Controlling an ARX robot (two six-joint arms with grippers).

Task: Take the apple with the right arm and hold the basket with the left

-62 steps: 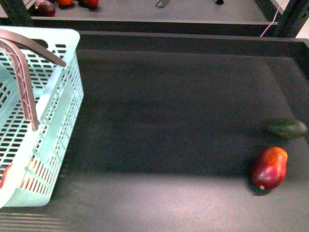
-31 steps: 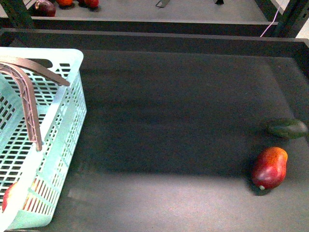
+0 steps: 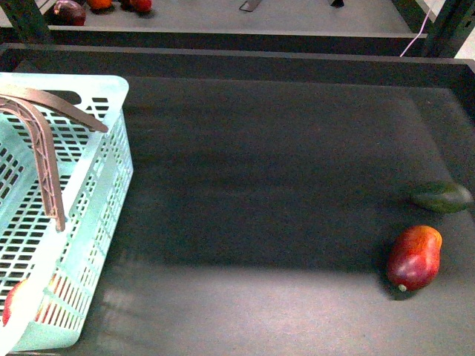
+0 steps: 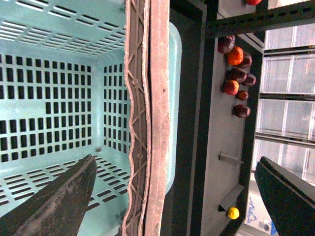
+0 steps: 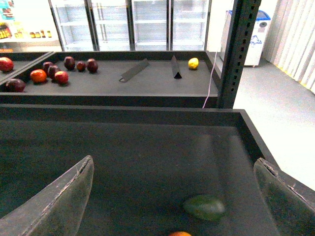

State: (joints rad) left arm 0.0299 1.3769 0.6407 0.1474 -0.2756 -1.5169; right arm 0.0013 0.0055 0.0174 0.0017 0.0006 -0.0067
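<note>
The pale mint-green basket (image 3: 89,193) with two brown handles (image 3: 44,159) stands at the left of the dark table. The red apple (image 3: 16,302) with a yellowish patch lies in its near corner, partly seen through the slotted wall. In the left wrist view my left gripper (image 4: 176,162) is open over the basket (image 4: 54,98). The brown handles (image 4: 147,118) run between its fingers, untouched. My right gripper (image 5: 173,162) is open and empty above the table's right side. Neither gripper shows in the front view.
A red-orange mango (image 3: 414,256) and a dark green oval fruit (image 3: 441,196) lie at the right edge; both show in the right wrist view, the green fruit (image 5: 204,206) and the mango's top (image 5: 179,234). A raised rim bounds the table. A back shelf (image 5: 108,81) holds several fruits.
The basket has shifted a little to the right and nearer in the front view, with the apple in it. Mango and green fruit have not moved.
</note>
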